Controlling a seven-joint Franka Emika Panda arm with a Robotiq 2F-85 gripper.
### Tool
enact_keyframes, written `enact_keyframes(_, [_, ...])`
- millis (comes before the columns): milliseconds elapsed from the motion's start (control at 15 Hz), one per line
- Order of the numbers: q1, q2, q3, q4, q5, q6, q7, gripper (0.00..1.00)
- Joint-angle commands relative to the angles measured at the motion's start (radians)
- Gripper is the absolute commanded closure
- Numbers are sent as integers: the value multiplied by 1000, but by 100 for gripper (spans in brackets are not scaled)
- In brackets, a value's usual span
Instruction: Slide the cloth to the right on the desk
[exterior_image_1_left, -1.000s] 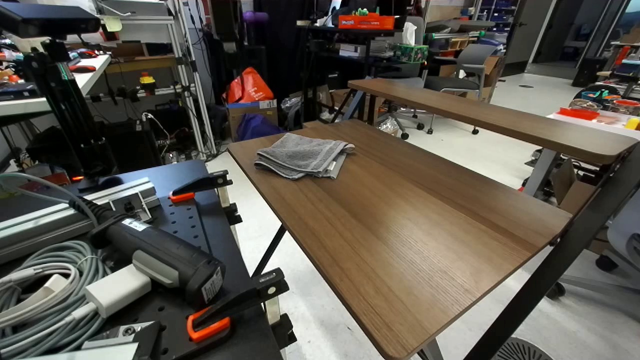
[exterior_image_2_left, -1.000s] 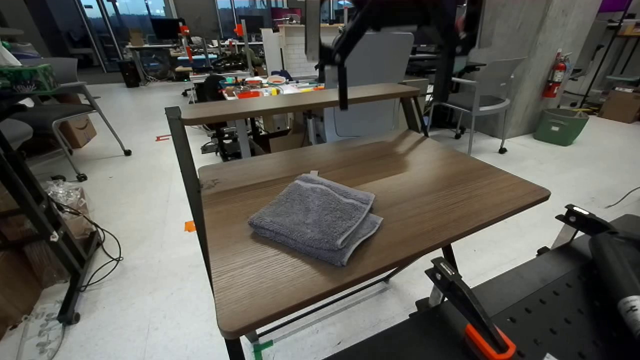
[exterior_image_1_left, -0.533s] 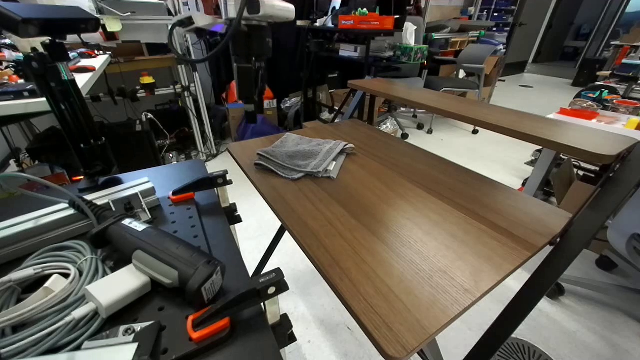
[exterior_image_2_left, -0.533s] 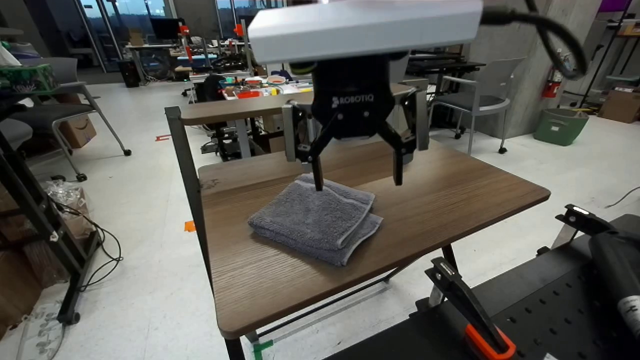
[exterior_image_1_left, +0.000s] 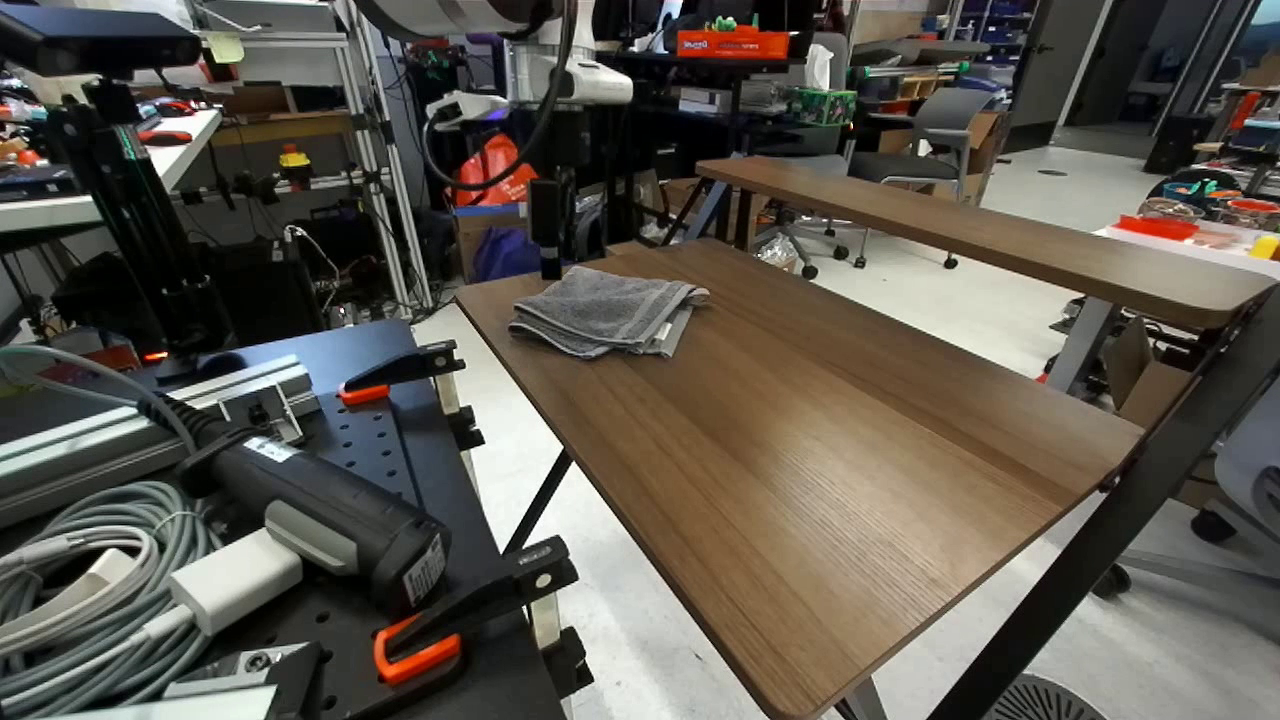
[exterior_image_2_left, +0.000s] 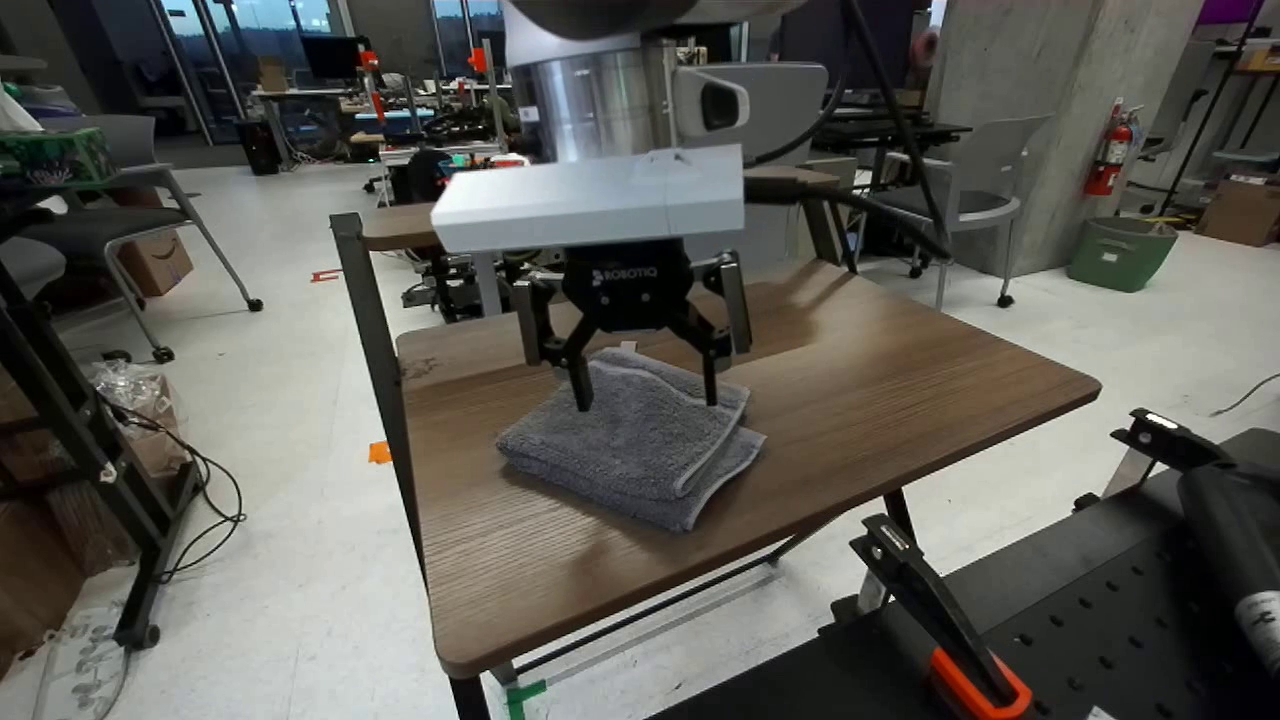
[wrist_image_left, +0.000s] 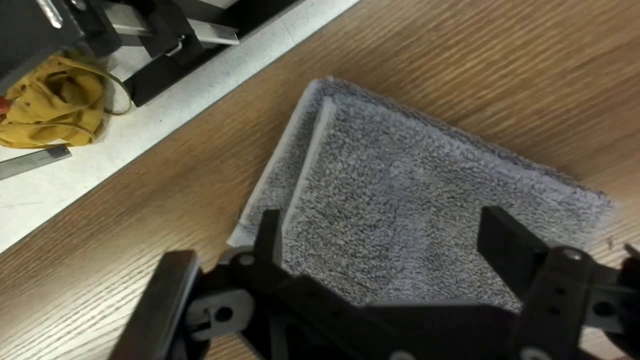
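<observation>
"Start at the far left of an exterior view."

"A gray chair (exterior_image_2_left: 100, 228) stands on the pale floor (exterior_image_2_left: 290, 450), well apart from the left edge of the counter (exterior_image_2_left: 900, 375). Next, a dark post (exterior_image_2_left: 377, 360) slants up beside that edge."

"And the cloth (exterior_image_2_left: 625, 445)?"

"It is gray, folded in layers, and lies on the brown wood-grain counter, nearer the left edge than the right front corner. One cloth corner points toward the front edge."

"Where is the claw (exterior_image_2_left: 647, 403)?"

"Black and pointing down, it hangs over the cloth, beneath the white arm (exterior_image_2_left: 585, 205). It is released: in the wrist view, its two fingers (wrist_image_left: 507, 247) are spread wide over the gray fabric. The tips do not touch it."

"Then, farther right?"

"Off the front edge, a black-and-orange clamp (exterior_image_2_left: 935, 600) sits at the rim of a black bench (exterior_image_2_left: 1070, 575). Past the right edge, well apart from the counter, a green bin (exterior_image_2_left: 1122, 253) sits on the floor."
</observation>
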Motion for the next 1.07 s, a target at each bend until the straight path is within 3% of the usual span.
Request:
enact_keyframes(0, [68,95,-65,109,-27,17,47,0])
enact_keyframes(400, [85,197,-110,209,-2,21,54,0])
enact_keyframes(1000, [24,275,-150,271,44,19,25,0])
